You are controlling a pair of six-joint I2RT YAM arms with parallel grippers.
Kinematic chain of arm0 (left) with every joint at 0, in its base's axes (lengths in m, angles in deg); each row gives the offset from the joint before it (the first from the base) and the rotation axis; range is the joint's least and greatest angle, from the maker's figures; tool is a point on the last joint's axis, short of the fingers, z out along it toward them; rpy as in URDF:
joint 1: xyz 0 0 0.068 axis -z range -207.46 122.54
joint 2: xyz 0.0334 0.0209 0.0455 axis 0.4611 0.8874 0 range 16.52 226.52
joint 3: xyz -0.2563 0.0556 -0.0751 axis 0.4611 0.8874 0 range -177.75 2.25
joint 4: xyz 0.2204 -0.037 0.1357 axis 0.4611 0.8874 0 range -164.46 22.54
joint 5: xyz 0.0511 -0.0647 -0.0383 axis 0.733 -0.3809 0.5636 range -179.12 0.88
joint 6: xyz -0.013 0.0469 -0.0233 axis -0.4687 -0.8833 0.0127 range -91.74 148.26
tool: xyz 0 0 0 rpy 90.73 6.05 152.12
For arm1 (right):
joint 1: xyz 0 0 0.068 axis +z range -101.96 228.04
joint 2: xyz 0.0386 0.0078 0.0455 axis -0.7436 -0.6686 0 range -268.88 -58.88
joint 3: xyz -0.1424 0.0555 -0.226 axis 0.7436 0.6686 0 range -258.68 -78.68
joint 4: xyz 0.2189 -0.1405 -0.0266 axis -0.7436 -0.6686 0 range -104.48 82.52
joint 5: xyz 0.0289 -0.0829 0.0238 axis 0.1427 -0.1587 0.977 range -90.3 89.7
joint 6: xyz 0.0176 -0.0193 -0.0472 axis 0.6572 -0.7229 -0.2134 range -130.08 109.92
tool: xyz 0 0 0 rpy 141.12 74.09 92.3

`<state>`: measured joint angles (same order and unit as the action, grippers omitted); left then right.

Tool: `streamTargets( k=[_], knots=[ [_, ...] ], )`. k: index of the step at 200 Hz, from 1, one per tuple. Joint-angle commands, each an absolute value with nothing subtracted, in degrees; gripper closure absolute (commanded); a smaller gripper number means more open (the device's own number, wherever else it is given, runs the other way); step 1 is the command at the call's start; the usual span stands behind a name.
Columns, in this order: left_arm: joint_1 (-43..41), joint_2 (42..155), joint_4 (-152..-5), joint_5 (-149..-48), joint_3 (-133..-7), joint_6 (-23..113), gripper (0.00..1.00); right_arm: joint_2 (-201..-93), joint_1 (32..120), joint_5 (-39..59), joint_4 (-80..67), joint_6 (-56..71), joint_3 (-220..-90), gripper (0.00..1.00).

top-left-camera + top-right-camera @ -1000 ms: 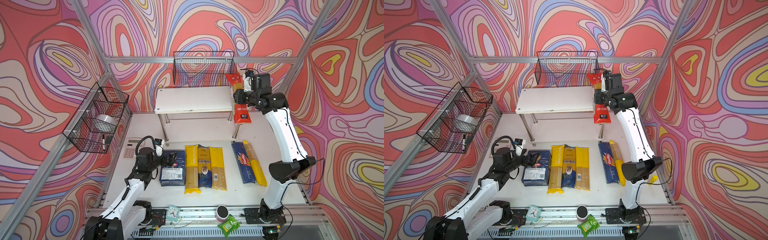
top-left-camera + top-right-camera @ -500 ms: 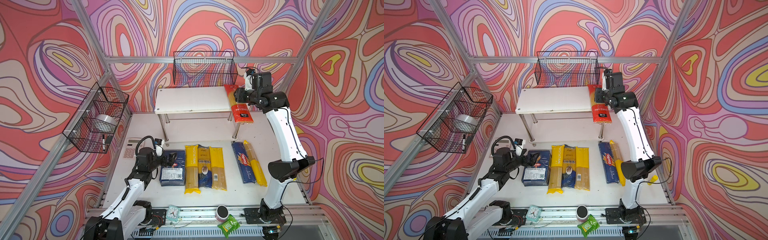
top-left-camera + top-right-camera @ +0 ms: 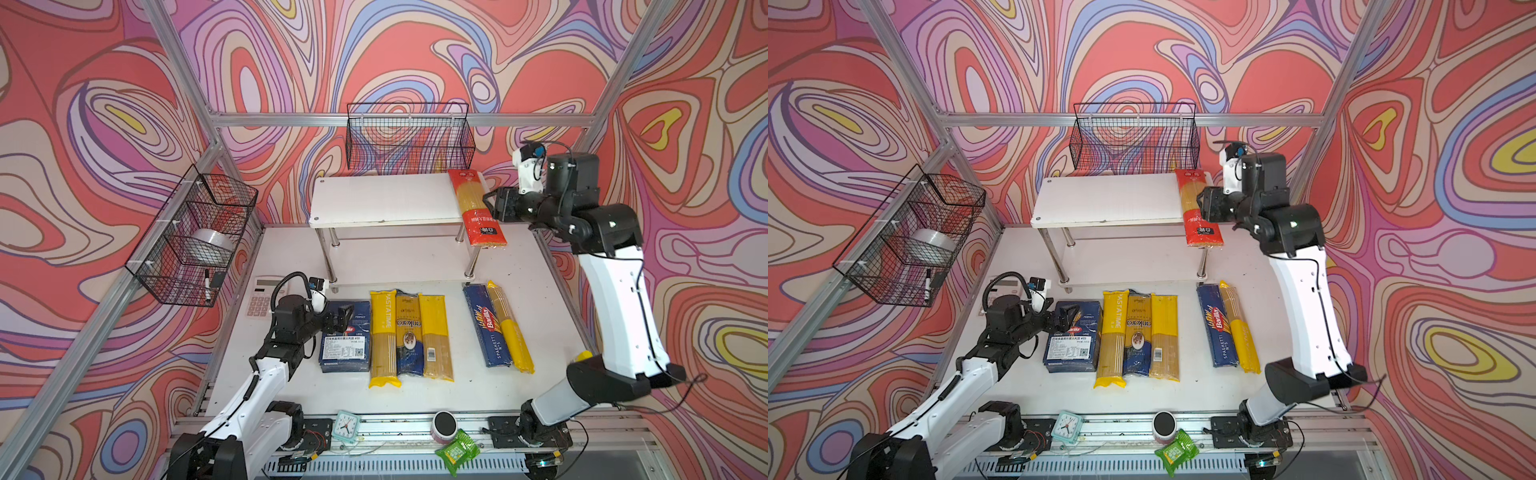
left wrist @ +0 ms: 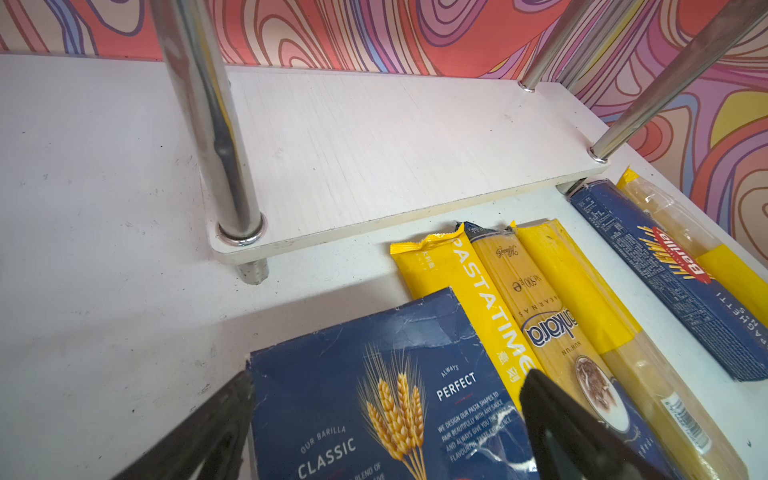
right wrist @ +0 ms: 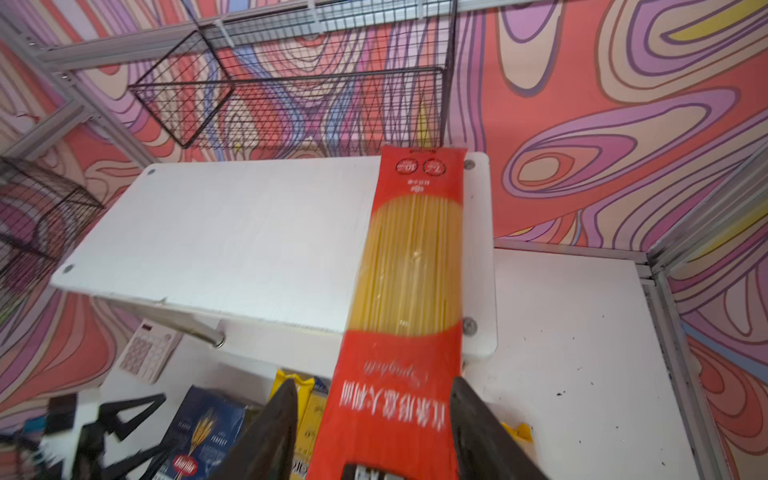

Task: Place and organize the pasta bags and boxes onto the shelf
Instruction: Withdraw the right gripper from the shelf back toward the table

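Lowered since a second ago, the red-and-clear bag (image 3: 473,199) lies flat on the shelf's (image 3: 374,199) top board, right end, overhanging its front edge. Before the shelf, left fingers (image 4: 582,440) spread over a navy carton (image 3: 345,345); right fingers (image 5: 478,428) have drawn back from the bag, released.

Glossy plastic film on long red-and-clear spaghetti bag (image 5: 409,257); matt white board and polished chrome legs (image 4: 208,124) on two-tier shelf (image 3: 386,199); creased matt cardboard on navy carton (image 4: 353,395).

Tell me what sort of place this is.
Probably a robot test cell: left arm and right arm on a rail, aluminium frame with swirl-printed walls, pasta packs staged before a shelf.
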<state>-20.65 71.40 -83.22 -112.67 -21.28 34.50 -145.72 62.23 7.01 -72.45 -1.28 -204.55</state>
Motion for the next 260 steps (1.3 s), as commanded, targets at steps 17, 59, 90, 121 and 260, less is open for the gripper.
streamTargets(
  k=[17, 59, 90, 121, 260],
  knots=[
    [-20.5, 71.5, -83.3, -112.5, -21.8, 34.6, 0.00, -134.6, 62.1, 19.9, -75.9, 0.1, -194.1, 0.41],
    [-20.5, 71.0, -83.3, -112.4, -21.5, 34.6, 0.00, -129.8, 62.0, 24.3, -80.7, 0.4, -188.1, 0.41],
    [-20.4, 71.5, -83.3, -112.3, -21.8, 34.7, 0.00, -124.8, 62.1, 37.1, -68.7, 2.6, -175.9, 0.41],
    [-20.4, 72.2, -83.0, -113.1, -22.4, 34.3, 0.00, -125.3, 62.0, 37.5, -65.3, 3.5, -171.7, 0.41],
    [-20.4, 73.4, -82.6, -112.6, -23.1, 34.5, 0.00, -126.3, 62.0, 27.8, -59.6, 3.4, -167.0, 0.41]
  ],
)
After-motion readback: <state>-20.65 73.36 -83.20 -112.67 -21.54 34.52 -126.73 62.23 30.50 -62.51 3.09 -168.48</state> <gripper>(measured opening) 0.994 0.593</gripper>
